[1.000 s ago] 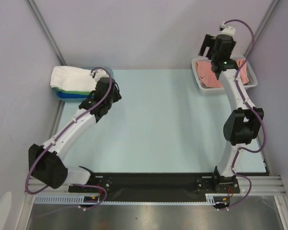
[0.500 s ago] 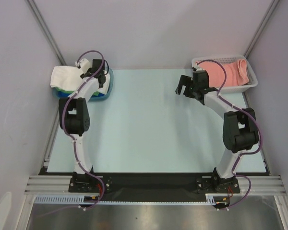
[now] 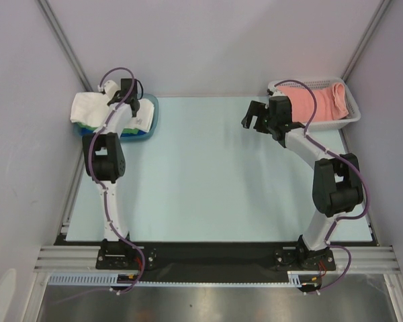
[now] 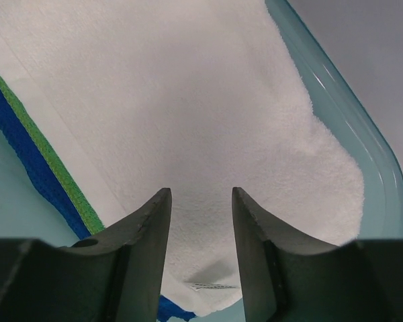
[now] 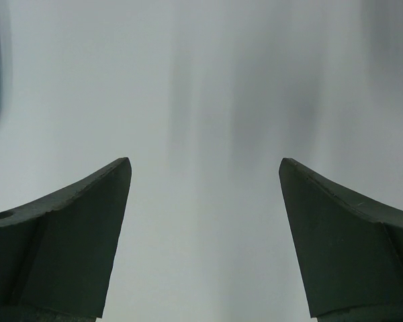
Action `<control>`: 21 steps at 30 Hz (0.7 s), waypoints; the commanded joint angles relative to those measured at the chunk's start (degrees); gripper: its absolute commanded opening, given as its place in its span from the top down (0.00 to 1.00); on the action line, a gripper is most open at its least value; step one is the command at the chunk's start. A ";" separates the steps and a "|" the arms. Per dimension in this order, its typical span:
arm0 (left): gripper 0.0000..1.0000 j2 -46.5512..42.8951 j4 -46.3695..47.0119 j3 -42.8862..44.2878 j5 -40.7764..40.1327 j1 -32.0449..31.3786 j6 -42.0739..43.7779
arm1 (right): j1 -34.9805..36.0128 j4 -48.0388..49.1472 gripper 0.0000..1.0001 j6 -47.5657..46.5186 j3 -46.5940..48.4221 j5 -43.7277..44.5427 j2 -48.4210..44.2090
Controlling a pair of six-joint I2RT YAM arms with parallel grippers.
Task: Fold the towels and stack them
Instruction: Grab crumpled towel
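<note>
A white towel (image 3: 87,106) (image 4: 188,100) tops a stack in the blue tray (image 3: 151,119) (image 4: 349,127) at the back left. Green (image 4: 47,161) and blue (image 4: 23,147) towel edges show beneath it, and its small tag (image 4: 211,286) lies near the corner. My left gripper (image 3: 133,106) (image 4: 200,191) hovers open over that corner with nothing between its fingers. A salmon pink towel (image 3: 316,100) is heaped in the white basket (image 3: 352,115) at the back right. My right gripper (image 3: 252,118) (image 5: 205,161) is wide open and empty, above the table left of the basket.
The light blue table (image 3: 208,174) lies between the tray and the basket. Grey walls close in on the back and both sides. The right wrist view shows blurred table surface and a blue edge at the left.
The left arm swung down over the tray. The right arm left the basket and came down to its left, over the table.
</note>
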 commanded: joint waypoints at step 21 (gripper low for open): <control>1.00 1.24 2.25 0.13 5.29 -0.06 -2.21 | 0.50 2.60 0.08 0.28 1.07 -0.60 -1.27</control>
